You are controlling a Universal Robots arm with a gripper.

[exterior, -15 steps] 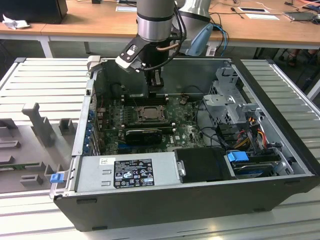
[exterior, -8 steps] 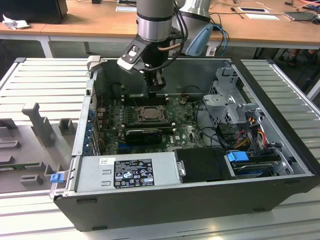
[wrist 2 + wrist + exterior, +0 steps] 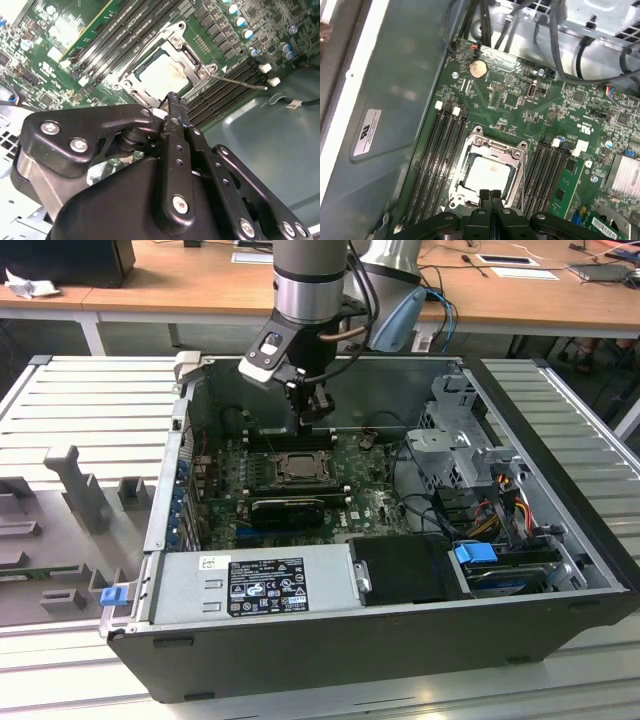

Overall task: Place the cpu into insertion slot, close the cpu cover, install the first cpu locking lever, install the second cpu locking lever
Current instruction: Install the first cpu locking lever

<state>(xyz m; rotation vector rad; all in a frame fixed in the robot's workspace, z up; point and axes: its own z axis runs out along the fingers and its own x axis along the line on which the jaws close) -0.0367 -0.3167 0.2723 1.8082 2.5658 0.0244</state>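
The pale cpu (image 3: 487,172) lies in the insertion slot (image 3: 470,145) on the green motherboard, with the silvery cpu cover (image 3: 516,156) lying flat around it. In the exterior view my gripper (image 3: 316,416) hangs just above the slot (image 3: 300,468), inside the open computer case. Its two black fingers are pressed together with nothing between them, and the gripper's tips (image 3: 490,193) sit over the socket's edge. In the second wrist view the gripper (image 3: 173,98) ends beside the cover (image 3: 176,44) and the cpu (image 3: 162,76). A thin metal locking lever (image 3: 242,83) sticks out sideways over the memory slots.
Long black memory slots (image 3: 437,160) flank the socket on both sides. A grey power supply (image 3: 250,585) fills the case's front. Drive cages and cable bundles (image 3: 470,480) crowd the exterior view's right. A heatsink (image 3: 625,175) and a coin battery (image 3: 478,69) sit on the board.
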